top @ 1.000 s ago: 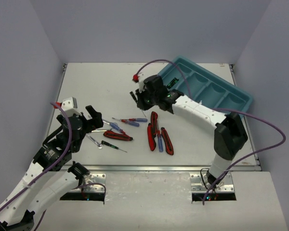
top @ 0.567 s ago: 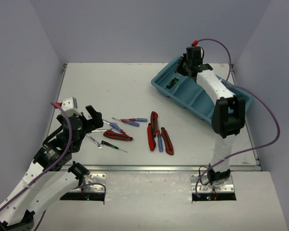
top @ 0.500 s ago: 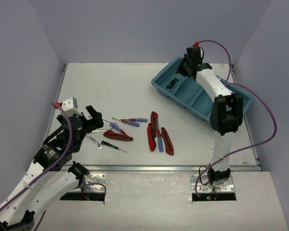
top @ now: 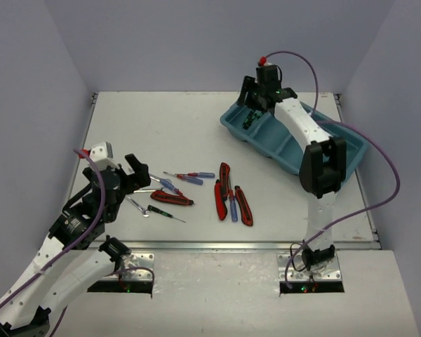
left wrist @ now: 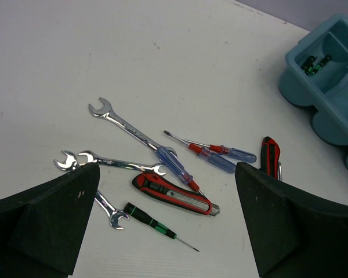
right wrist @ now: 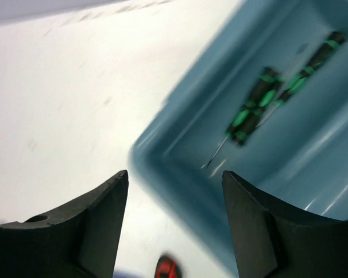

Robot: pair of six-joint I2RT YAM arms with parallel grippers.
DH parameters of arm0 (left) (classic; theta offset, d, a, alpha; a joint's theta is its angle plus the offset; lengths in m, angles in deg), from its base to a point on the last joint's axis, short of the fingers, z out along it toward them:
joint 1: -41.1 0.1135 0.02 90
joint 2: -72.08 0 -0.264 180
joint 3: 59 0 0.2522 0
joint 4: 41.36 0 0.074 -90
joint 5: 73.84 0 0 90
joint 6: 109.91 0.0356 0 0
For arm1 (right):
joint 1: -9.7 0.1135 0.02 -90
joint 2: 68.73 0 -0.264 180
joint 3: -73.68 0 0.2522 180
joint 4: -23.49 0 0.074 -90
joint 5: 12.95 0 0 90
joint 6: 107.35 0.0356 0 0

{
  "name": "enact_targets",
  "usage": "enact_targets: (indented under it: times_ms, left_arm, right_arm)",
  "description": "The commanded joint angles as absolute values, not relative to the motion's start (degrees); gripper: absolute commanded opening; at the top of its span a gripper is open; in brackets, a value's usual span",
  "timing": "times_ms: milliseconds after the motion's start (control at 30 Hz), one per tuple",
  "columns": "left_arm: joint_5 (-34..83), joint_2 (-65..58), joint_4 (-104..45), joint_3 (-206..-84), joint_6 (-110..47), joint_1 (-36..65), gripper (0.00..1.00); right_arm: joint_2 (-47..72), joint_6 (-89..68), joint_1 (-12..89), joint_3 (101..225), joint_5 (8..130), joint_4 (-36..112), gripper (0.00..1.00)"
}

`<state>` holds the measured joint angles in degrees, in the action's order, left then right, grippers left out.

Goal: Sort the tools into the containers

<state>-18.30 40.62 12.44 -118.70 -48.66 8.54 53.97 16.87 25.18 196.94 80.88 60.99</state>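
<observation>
The teal tray (top: 288,156) lies at the back right. Its left end compartment holds black-and-green screwdrivers (right wrist: 261,107), also seen in the left wrist view (left wrist: 315,63). My right gripper (top: 252,109) hovers open and empty over that compartment's near corner (right wrist: 174,174). On the table lie red-and-black knives (top: 221,191), blue-and-red screwdrivers (top: 189,177), silver wrenches (left wrist: 124,124) and one black-and-green screwdriver (left wrist: 153,223). My left gripper (top: 137,172) is open and empty above this pile (left wrist: 165,174). One knife (left wrist: 174,194) and the screwdriver lie between its fingers.
Three more knives (top: 243,205) and a blue screwdriver (top: 233,208) lie mid-table near the front edge. The right arm's purple cable (top: 379,151) loops over the tray's right end. Grey walls close in the table at the left, back and right.
</observation>
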Motion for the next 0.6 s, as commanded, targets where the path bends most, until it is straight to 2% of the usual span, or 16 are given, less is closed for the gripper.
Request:
enact_targets:
  times_ms: [0,100,233,367,567]
  left_arm:
    - [-20.75,41.20,11.40,-119.41,-49.33,9.19,1.00]
    - [-23.61,43.34,12.63,-119.82,-50.57,10.82,1.00]
    - [-24.95,47.09,13.12,-119.81,-51.38,12.98,1.00]
    - [-26.00,50.13,13.35,-119.76,-52.05,13.24,1.00]
    - [-29.03,53.93,15.63,-120.22,-54.45,13.27,1.00]
  right_arm:
    - [40.84,-0.10,38.59,190.22,76.03,64.70,0.65]
    - [34.42,-2.01,51.56,179.42,79.88,65.17,0.62]
    - [33.33,0.33,63.95,170.56,80.78,61.25,0.54]
    - [36.83,-1.38,73.44,170.64,82.09,60.28,0.51]
    - [47.34,-3.07,78.16,177.76,82.70,61.97,0.52]
